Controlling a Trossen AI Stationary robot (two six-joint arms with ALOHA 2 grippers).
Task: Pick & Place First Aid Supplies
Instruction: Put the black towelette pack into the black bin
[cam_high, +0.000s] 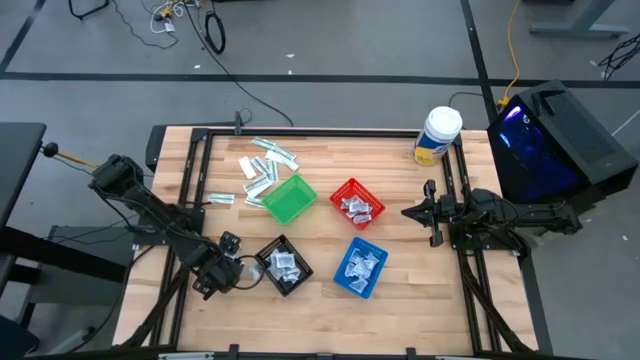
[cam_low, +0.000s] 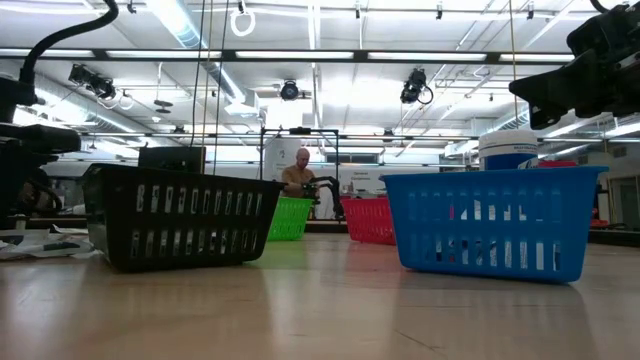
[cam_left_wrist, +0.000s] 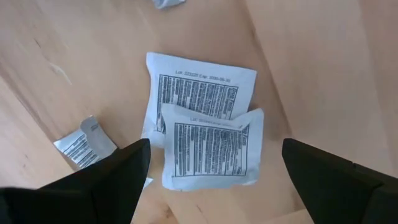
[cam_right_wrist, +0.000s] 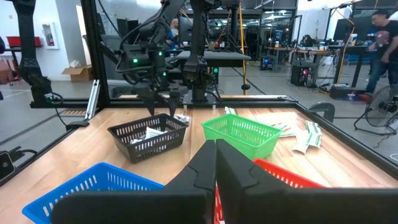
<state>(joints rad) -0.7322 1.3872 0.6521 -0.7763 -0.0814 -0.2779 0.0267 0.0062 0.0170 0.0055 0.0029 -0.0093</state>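
My left gripper (cam_left_wrist: 216, 149) is open and points down over two squarish white printed sachets (cam_left_wrist: 211, 146) that lie overlapped on the wood; one finger stands on either side of them, clear of them. A third sachet (cam_left_wrist: 84, 143) lies beside them. In the high view this gripper (cam_high: 235, 270) is just left of the black basket (cam_high: 283, 265), which holds more sachets. Long pale strips (cam_high: 265, 165) lie at the far left of the table. My right gripper (cam_right_wrist: 216, 146) is shut and empty, waiting by the right edge (cam_high: 432, 213).
The green basket (cam_high: 289, 198), the red basket (cam_high: 357, 203) and the blue basket (cam_high: 360, 267) stand mid-table; red and blue hold sachets. A white-lidded yellow-labelled tub (cam_high: 437, 135) stands at the far right. A black frame rail (cam_high: 195, 180) borders the table. People are in the room behind.
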